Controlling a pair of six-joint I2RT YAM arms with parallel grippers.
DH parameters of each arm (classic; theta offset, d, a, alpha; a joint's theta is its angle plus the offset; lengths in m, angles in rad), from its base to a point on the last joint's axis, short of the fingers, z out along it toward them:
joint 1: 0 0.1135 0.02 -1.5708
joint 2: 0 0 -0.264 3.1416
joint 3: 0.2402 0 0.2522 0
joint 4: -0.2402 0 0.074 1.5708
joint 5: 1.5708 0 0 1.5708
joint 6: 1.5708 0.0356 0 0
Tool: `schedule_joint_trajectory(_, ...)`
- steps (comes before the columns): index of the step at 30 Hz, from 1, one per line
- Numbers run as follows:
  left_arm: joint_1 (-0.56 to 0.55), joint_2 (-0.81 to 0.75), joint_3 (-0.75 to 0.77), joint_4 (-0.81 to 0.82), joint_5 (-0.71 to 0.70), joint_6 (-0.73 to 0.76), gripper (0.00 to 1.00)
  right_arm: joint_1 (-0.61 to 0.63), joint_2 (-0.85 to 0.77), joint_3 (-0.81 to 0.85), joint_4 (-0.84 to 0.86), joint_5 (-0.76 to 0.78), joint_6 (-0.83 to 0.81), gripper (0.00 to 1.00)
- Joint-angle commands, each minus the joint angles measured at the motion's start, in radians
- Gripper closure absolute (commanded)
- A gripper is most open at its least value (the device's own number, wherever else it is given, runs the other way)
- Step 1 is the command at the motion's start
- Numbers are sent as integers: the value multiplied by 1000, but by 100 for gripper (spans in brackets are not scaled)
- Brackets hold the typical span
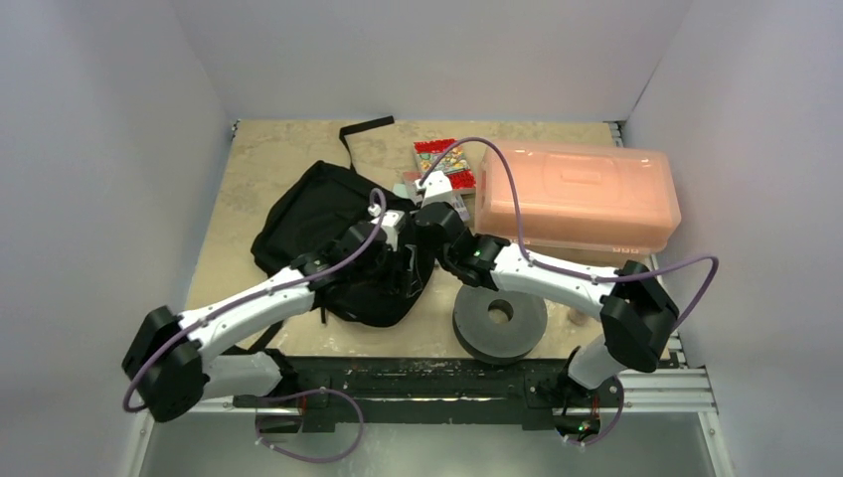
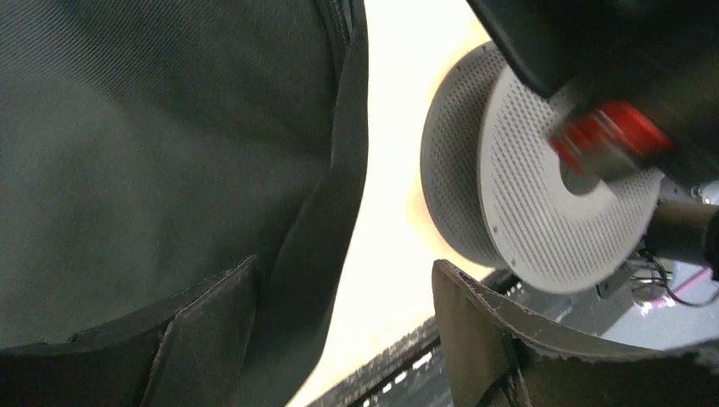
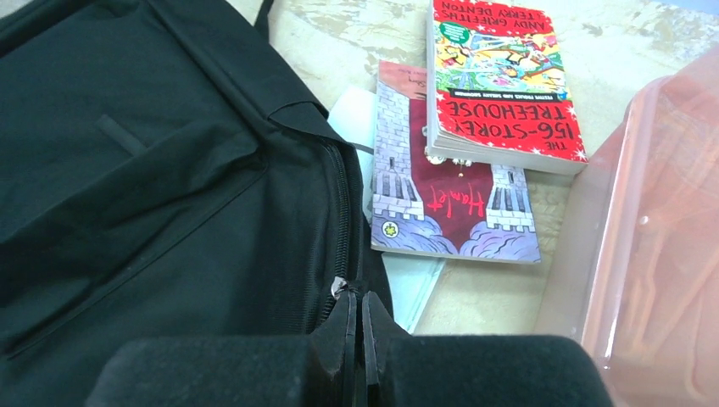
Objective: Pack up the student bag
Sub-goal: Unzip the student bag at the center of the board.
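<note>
The student bag (image 1: 318, 214) is a floppy black backpack lying left of the table's middle. In the right wrist view its zipper (image 3: 341, 212) runs down the bag (image 3: 153, 186) to my right gripper (image 3: 356, 298), which is shut on the zipper pull (image 3: 339, 287). From above, the right gripper (image 1: 425, 202) sits at the bag's right edge. My left gripper (image 1: 403, 263) is low on the bag's near right side. Up close, the left gripper (image 2: 343, 263) stands open, with a fold of the bag (image 2: 153, 136) lying beside its left finger (image 2: 212, 331).
A translucent orange lidded box (image 1: 577, 194) stands at the back right. Two books (image 3: 500, 76) (image 3: 449, 203) lie between it and the bag, over a pale sheet (image 3: 424, 284). A dark grey spool (image 1: 500, 320) lies near the front edge, close to the left gripper.
</note>
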Motion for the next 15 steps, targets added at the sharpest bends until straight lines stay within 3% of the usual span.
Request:
schedule_joint_trajectory(1,0,157,75,179,-12,9,29,-1,-72,-11,26,-50,62,100)
schedule_joint_trajectory(2,1,191,83,177,-33,9,34,-1,-75,-13,26,-55,65,100)
schedule_joint_trajectory(5,0,224,89,122,-55,-4,69,-1,-79,-20,30,-50,51,100)
schedule_joint_trajectory(9,2,82,-18,21,-167,-32,100,-1,-62,-22,62,-10,-4,100)
schedule_joint_trajectory(15,1,-255,-104,-175,-172,-49,100,-7,53,47,87,144,-128,100)
